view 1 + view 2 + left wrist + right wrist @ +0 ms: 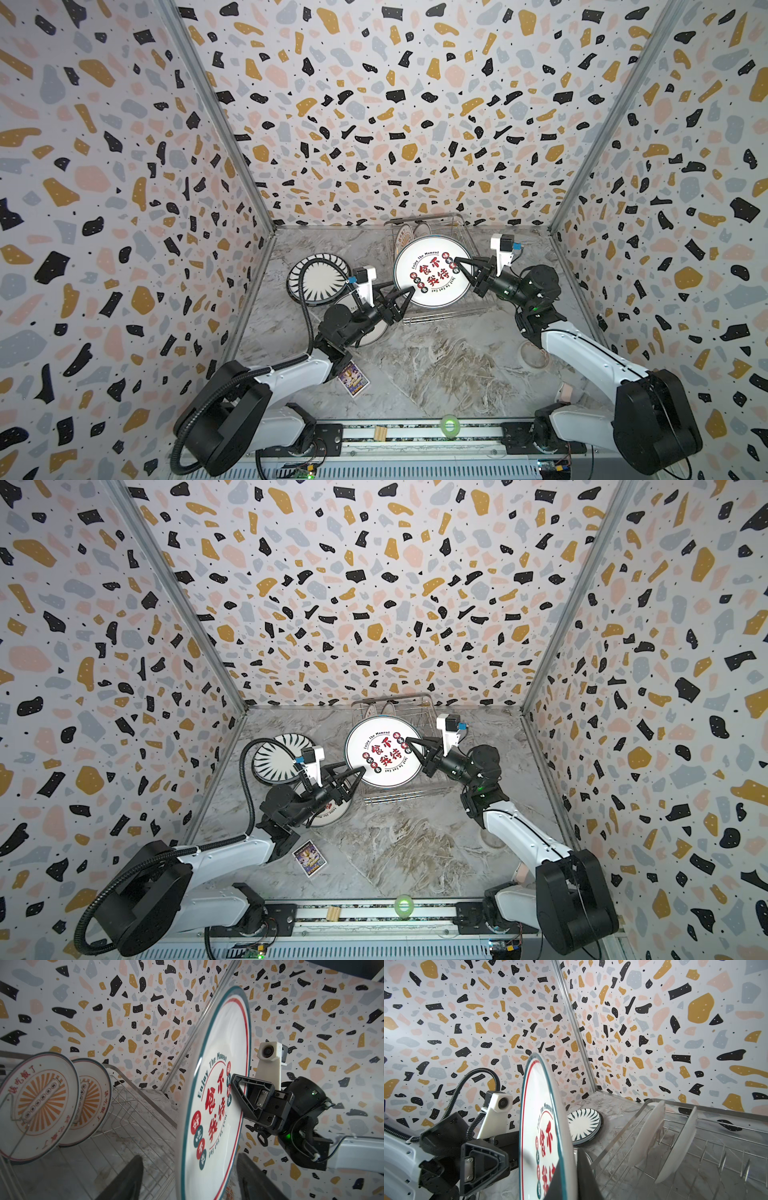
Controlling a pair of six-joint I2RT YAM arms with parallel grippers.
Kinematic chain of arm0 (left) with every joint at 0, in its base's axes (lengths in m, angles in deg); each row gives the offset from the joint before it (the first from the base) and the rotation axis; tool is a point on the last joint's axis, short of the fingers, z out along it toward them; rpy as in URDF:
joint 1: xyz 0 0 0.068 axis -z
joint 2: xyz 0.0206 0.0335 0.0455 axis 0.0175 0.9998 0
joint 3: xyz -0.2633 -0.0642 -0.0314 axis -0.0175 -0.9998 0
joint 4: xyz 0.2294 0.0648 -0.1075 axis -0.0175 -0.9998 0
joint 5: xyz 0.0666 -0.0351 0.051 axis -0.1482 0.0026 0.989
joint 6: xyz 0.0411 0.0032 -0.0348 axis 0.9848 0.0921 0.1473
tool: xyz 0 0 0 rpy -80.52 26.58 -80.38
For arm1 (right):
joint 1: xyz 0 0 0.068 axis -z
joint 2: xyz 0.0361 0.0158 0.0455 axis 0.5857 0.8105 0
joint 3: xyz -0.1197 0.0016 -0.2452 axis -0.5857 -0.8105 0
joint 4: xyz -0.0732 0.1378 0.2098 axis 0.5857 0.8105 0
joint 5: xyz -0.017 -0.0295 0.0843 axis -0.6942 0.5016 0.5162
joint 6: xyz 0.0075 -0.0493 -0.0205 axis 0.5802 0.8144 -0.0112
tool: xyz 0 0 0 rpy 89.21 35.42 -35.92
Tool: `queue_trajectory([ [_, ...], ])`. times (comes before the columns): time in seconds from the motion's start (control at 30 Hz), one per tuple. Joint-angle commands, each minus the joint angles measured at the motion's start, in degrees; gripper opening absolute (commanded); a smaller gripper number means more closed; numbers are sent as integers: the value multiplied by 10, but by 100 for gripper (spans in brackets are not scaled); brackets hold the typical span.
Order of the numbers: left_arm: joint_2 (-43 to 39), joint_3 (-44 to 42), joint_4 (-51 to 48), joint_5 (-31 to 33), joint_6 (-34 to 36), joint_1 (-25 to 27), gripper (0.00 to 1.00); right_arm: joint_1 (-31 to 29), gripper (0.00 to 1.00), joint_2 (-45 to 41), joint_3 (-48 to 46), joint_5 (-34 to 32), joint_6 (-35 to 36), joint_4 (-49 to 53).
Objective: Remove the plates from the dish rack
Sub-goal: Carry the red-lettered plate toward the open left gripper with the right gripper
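Right claw (pixel 459 264) clamped on rim of white round plate with red characters and teal rim (pixel 432 276), held over silver wire dish rack (pixel 432 316). Left claw (pixel 403 289) has jaws apart, straddling opposite rim, no grip visible.
Done: black-striped white plates (pixel 318 280) stacked on grey marble desk (pixel 436 374); another red-lettered plate (pixel 332 812) flat beneath left arm.
Left: two white orange-sunburst plates (pixel 39 1103) upright in rack.
Judgement: past halfway; handover probably step in hand.

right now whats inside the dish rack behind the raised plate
Two orange sunburst plates stand upright in the dish rack. In both top views the raised plate covers their lower parts and most of its floor.
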Motion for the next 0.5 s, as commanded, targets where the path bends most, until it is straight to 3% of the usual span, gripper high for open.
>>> queue_trajectory([
  [0.0, -16, -1, 47, -7, -1, 2, 54, 1, 2, -3, 6, 22, -12, -53],
  [0.13, -20, 1, 40, -13, -4, 4, 36, -2, 2, 2, 7, 27, -7, -54],
  [0.3, -22, -3, 44, -11, -10, 5, 25, -8, 2, -1, 6, 25, 5, -50],
  [0.47, -18, -3, 54, -16, -24, 5, 6, -19, 4, -2, 7, 29, 28, -40],
])
